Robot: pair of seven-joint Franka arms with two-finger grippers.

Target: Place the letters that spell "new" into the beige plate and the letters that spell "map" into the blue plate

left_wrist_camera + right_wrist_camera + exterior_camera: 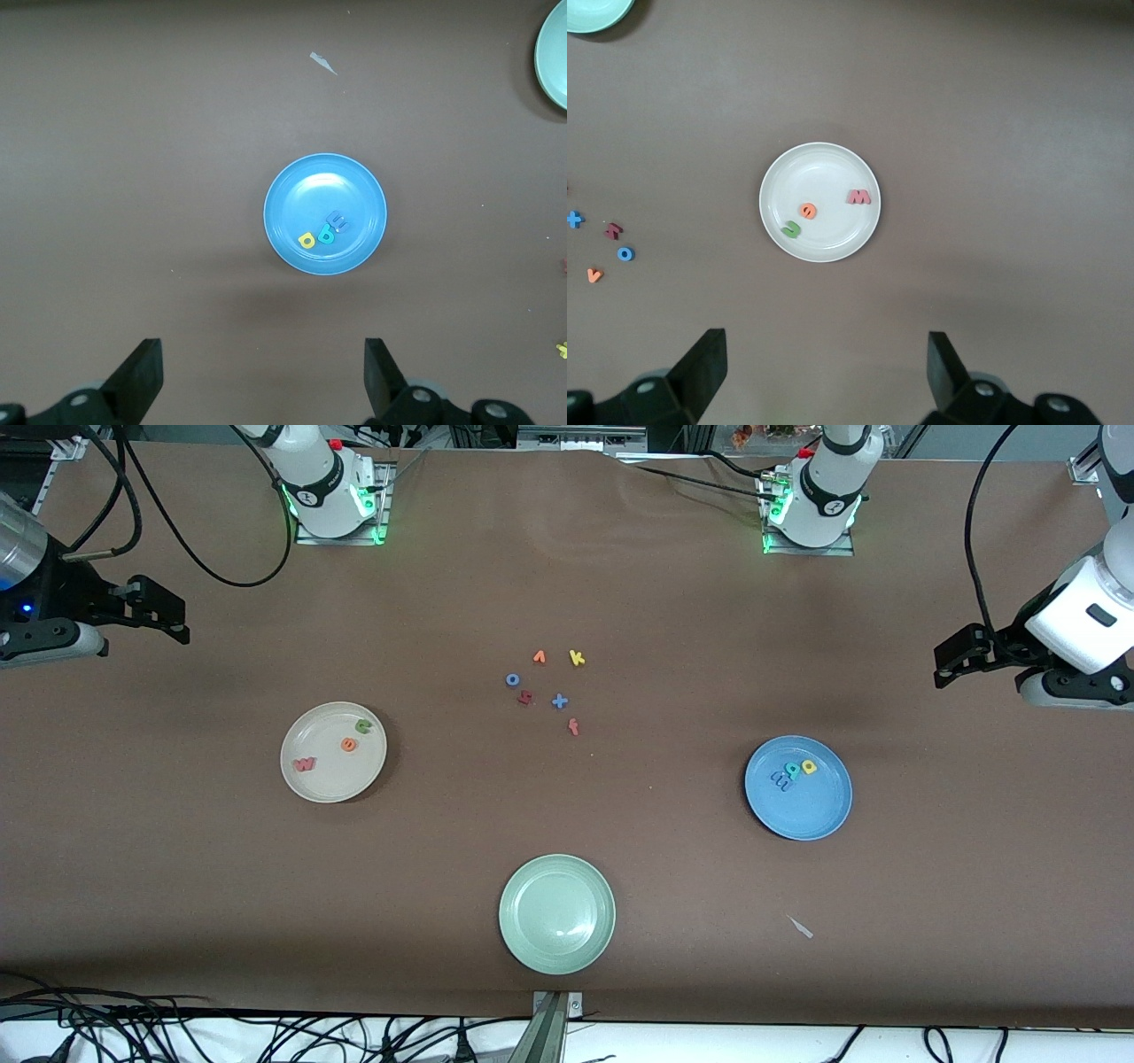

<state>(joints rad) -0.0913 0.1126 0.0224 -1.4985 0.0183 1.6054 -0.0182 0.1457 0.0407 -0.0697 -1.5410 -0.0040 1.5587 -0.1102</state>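
Observation:
The beige plate (332,784) lies toward the right arm's end of the table. In it lie the pinkish-red w (304,763), the orange e (349,744) and the green n (364,726). The blue plate (802,819) lies toward the left arm's end and holds the blue m (781,780), the teal p (795,771) and the yellow a (808,766). My right gripper (182,622) hangs open and empty, off to the side of the beige plate (824,168). My left gripper (941,666) is open and empty too, off to the side of the blue plate (325,181).
A pale green plate (556,913) sits near the front edge. In the table's middle lie loose letters: an orange v (539,657), a yellow k (577,658), a blue o (512,680), a blue plus (559,701) and a red f (574,727). A small scrap (801,927) lies nearer the camera than the blue plate.

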